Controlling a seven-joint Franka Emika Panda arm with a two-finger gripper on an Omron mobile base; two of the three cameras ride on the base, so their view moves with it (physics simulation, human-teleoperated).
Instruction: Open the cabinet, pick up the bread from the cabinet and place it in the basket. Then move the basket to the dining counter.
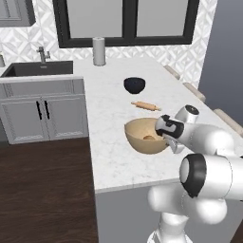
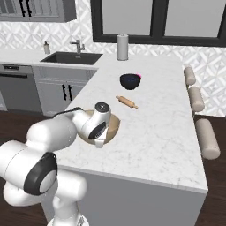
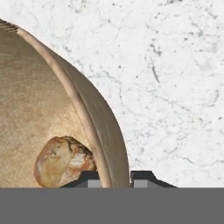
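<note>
Hand view is showing the white marble dining counter (image 3: 175, 78) spreading wide under me, so I am judging the basket to be sitting on it already or very nearly set down. I am gripping the basket (image 3: 39, 100) by its rim, my gripper (image 3: 117, 178) pinched nearly closed with one fingertip inside the wall and one outside. The bread (image 3: 61, 161) is lying inside, against the wall close to my fingers. To finish well, I am wanting the basket flat and steady on the counter before I let go, then opening slowly and lifting straight up so the rim is not dragged. The rolling pin (image 1: 145, 106) and the black bowl (image 1: 134, 85) are lying farther along, well apart.
</note>
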